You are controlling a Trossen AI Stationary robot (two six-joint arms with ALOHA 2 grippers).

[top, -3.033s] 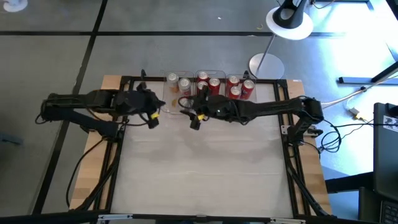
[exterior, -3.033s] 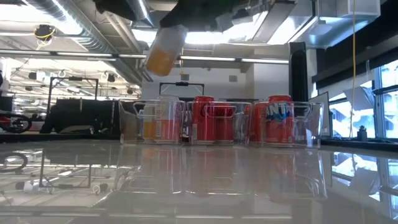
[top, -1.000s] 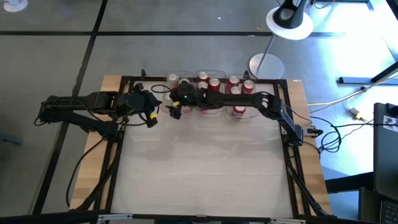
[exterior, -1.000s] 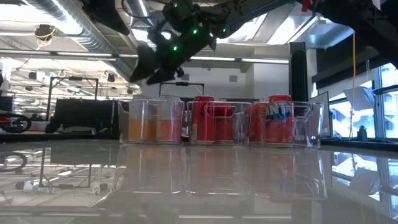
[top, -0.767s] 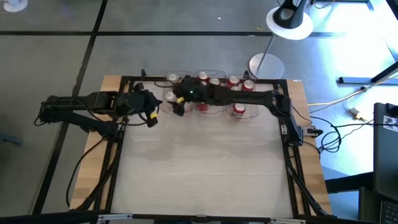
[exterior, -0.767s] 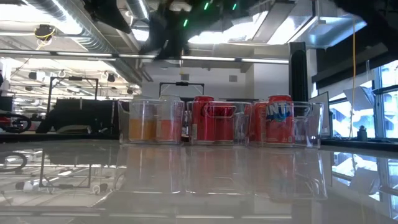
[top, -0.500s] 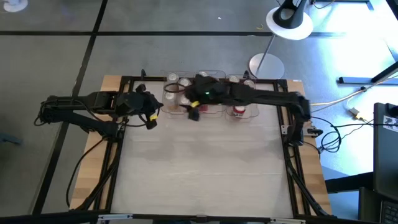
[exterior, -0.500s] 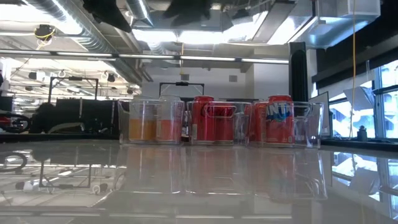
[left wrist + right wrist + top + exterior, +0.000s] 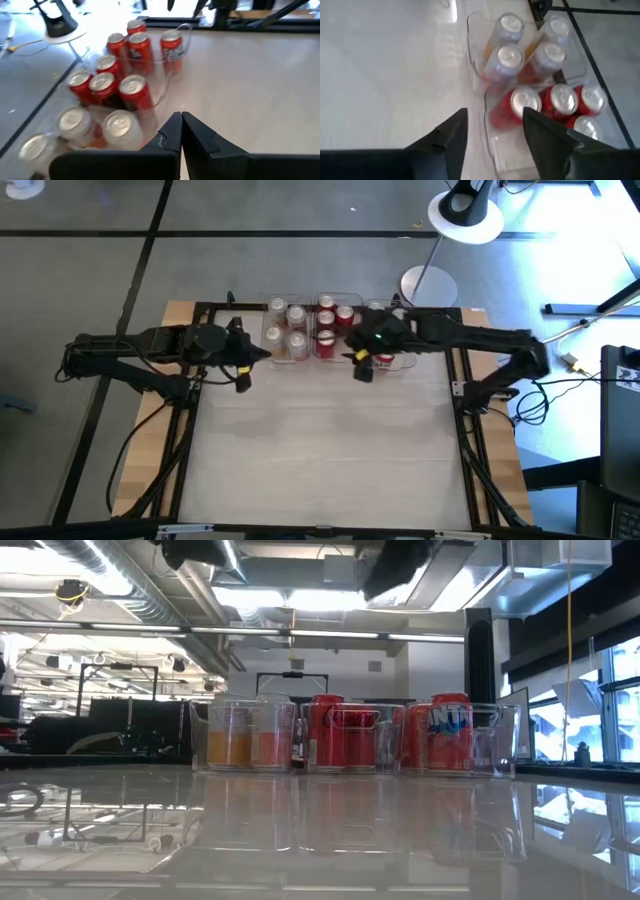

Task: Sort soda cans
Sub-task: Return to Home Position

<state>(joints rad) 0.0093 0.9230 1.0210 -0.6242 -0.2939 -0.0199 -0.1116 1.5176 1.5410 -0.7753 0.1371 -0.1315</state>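
Three clear bins stand in a row at the table's far edge. The left bin holds several pale cans with orange lower halves. The middle bin holds several red cans. The right bin's red cans are mostly hidden in the high view by my right arm. All cans stand upright on their bases. My right gripper hovers open and empty at the near side of the middle bin. My left gripper is shut and empty, left of the left bin.
Bare table surface stretches from the bins to the near edge. A black frame borders the table. A lamp base stands behind the right bin. The middle bin's clear wall rises just ahead of my right gripper.
My right gripper has drawn away from above the left bin and swept toward the table's right, along the near side of the bins, ending at the near side of the middle bin. The pale can held above the left bin now stands in it; the other cans and the bins have stayed where they were.
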